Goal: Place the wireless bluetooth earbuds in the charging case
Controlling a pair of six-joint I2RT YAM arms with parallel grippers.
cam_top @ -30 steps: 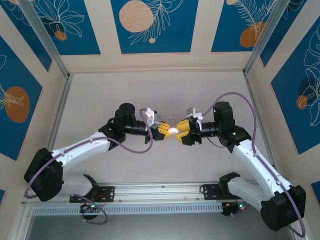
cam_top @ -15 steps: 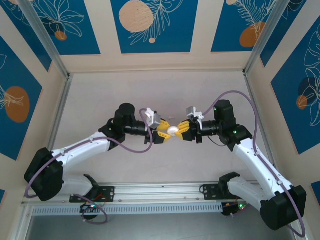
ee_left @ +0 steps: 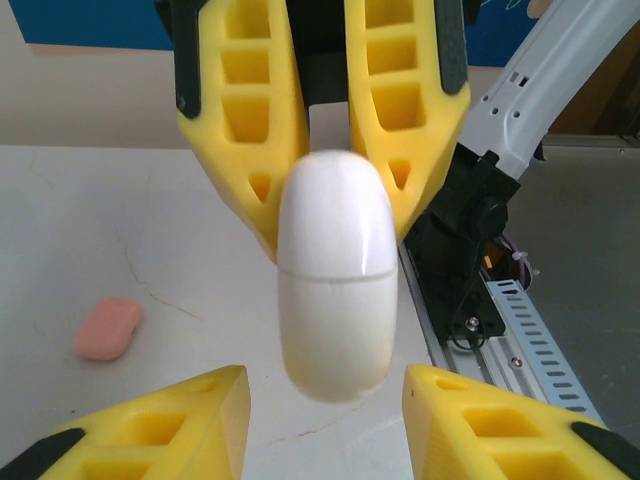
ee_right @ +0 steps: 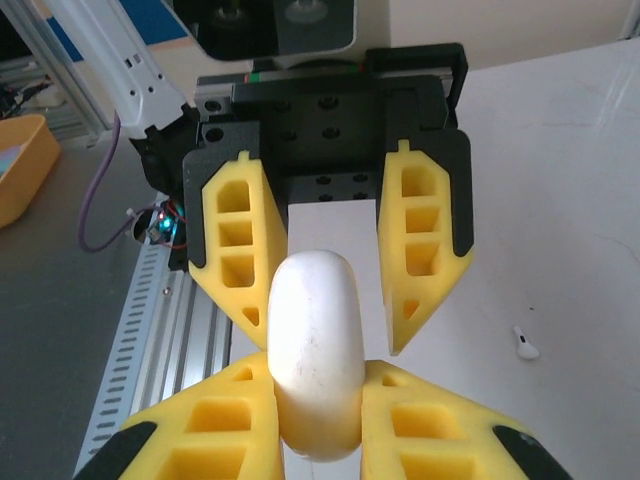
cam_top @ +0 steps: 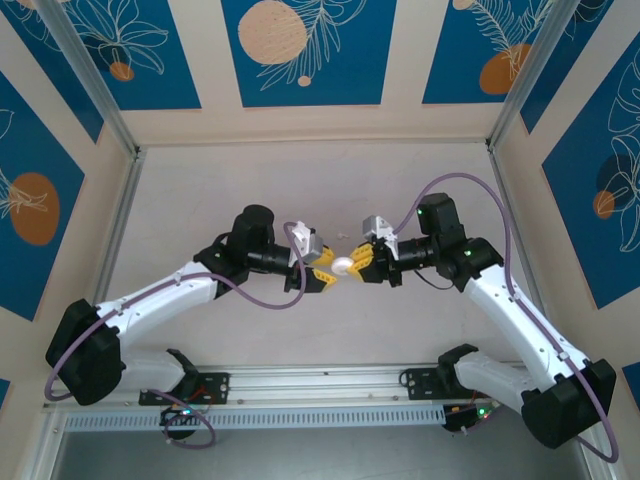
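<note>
A white charging case [ee_left: 335, 270], smooth and egg-shaped, is held in the air above the pale surface [ee_left: 60, 220], between two robot arms with yellow fingers that face each other. The right pincer [ee_right: 318, 395] is clenched on one end of the case, with its fingers pressed against both flanks. The left pincer [ee_left: 325, 390] is released. Its fingers stand astride the other end of the case, with a gap on each side.

The case looks like a hard, glossy, light shell. Being rounded and slick, it could probably squirt out of a pinch. A hold across the broad flanks seems safest, kept clear of the seam so the lid can swing open. Which half is the lid cannot be told.

The left wrist view gives the seam [ee_left: 335, 281], a thin line round the middle of the case. It also gives a pink case [ee_left: 107, 327] lying on the surface, down and to the left of the white case. The right wrist view instead offers a white earbud [ee_right: 525, 342] lying on the surface to the right of the white case, well apart from it. The earbud is tiny and stemmed, and likely very light. It would be easily flicked away and is probably best taken by the stem.
</note>
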